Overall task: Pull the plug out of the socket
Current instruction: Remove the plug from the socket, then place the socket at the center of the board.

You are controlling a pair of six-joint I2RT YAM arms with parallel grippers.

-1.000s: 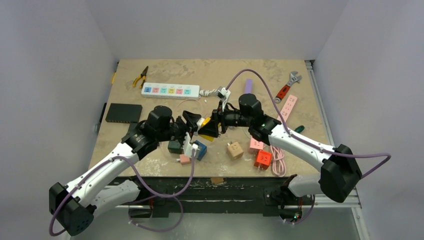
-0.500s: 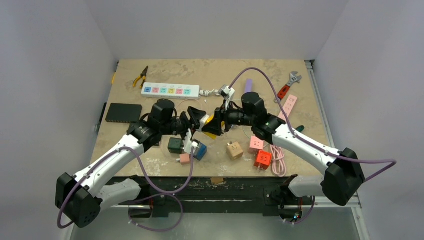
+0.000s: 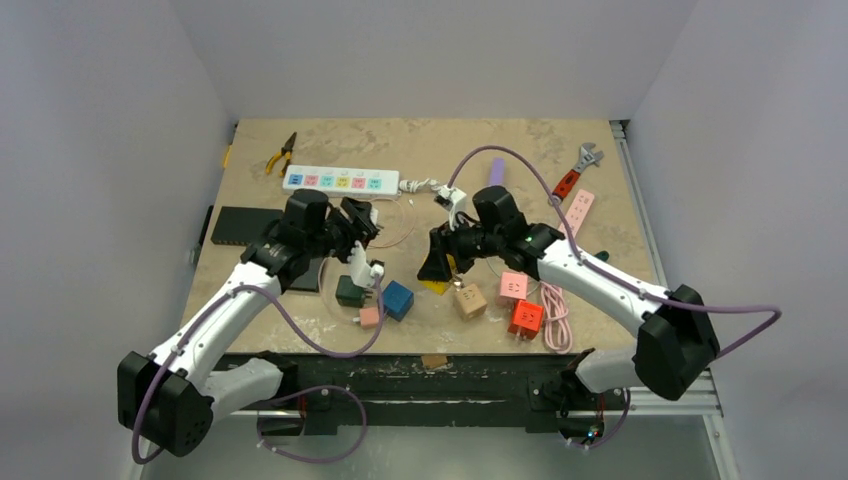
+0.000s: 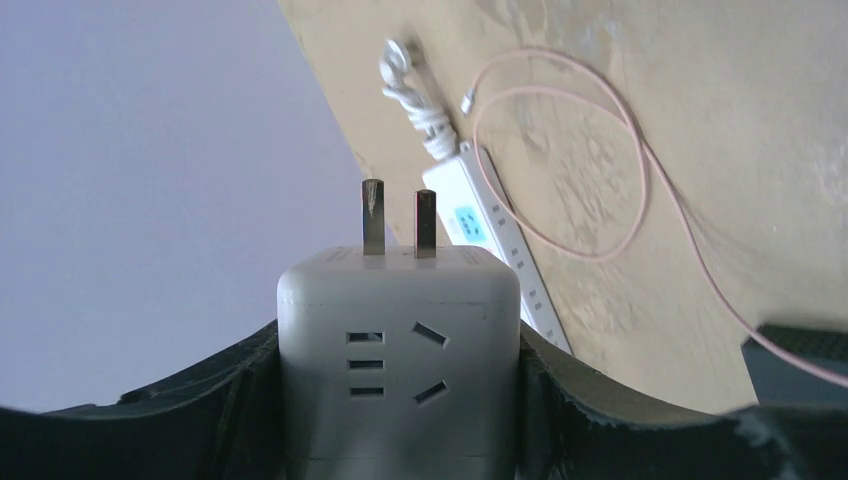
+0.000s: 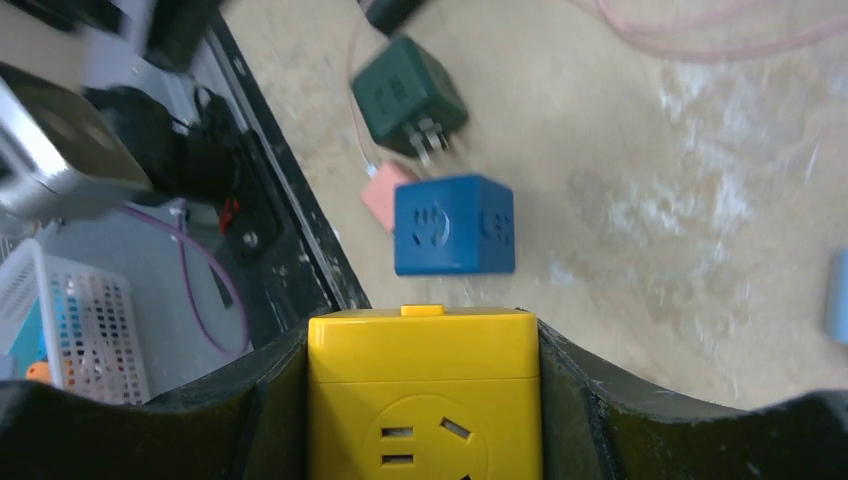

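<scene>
Left jaws grip white plug (image 4: pixel 398 340), prongs bare; right jaws grip yellow socket (image 5: pixel 424 385). Looks separated; next, set down on the table.

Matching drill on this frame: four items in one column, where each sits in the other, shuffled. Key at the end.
1. white plug cube
2. yellow socket cube
3. blue cube
4. white power strip

A. loose on the table, in no claw
B. gripped in the right claw
C. far side, near the pliers
D. gripped in the left claw, prongs bare

Pairs: 1-D, 2-B, 3-A, 4-C
</scene>
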